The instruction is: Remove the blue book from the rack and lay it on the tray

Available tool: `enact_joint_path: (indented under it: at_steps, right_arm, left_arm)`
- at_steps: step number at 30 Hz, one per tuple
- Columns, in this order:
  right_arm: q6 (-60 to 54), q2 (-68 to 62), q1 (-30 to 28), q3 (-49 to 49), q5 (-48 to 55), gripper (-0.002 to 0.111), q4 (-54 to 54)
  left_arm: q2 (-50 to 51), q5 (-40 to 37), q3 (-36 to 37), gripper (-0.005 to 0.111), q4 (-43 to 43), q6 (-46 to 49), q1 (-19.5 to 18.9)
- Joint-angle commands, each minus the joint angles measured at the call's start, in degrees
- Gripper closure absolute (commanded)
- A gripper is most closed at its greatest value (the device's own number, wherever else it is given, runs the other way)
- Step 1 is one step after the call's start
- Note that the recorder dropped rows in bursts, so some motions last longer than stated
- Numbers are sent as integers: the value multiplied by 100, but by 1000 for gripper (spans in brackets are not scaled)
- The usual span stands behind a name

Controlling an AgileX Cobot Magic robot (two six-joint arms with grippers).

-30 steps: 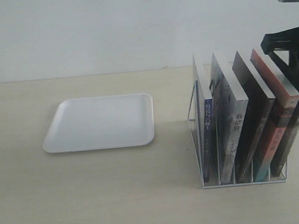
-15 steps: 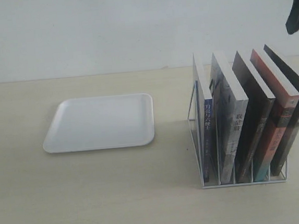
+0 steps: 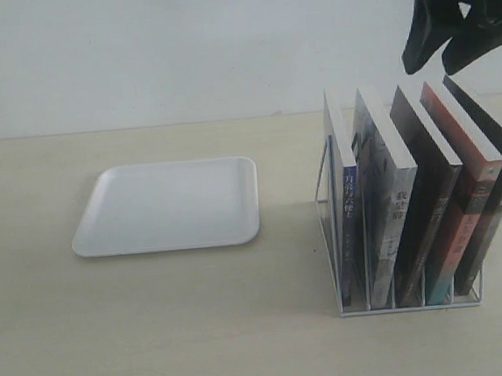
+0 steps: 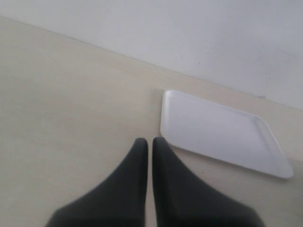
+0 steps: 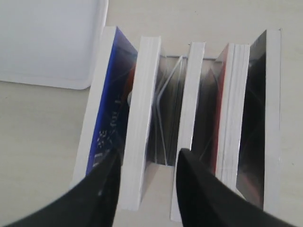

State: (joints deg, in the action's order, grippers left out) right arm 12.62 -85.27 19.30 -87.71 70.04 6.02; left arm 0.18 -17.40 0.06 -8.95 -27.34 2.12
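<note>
The right gripper (image 3: 434, 65) hovers open above the rack (image 3: 411, 306), and the blue book (image 3: 348, 206) stands in it untouched.

Nearest the viewer, the rack holds five leaning books. The blue book is in the end slot on the tray's side, its spine facing forward and its long axis nearly upright. Farther back, well apart from the rack, the tray (image 3: 164, 204) lies flat with nothing on it. Highest and farthest, the right gripper hangs over the middle books with its jaws partly open, gripping nothing. The blue book lies below it and toward the tray, so it likely needs to shift that way before descending. The left gripper (image 4: 147, 142), fingers pressed together and empty, sits over the table near the tray. The right arm is nearer the book.
</note>
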Motion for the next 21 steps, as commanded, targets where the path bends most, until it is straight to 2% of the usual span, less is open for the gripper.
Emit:
enact_joint_path:
  at_steps: [1, 14, 21]
  right_arm:
    - [207, -265, 19, -21, -7, 71, -98]
    - [393, -553, 19, -21, -7, 71, -394]
    - [393, -565, 19, 534, -7, 71, -544]
  left_arm:
    - [-18, 66, -6, 103, -3, 4, -6]
    - [-18, 66, -6, 103, -3, 4, -6]
    - [-18, 66, -6, 103, -3, 4, -6]
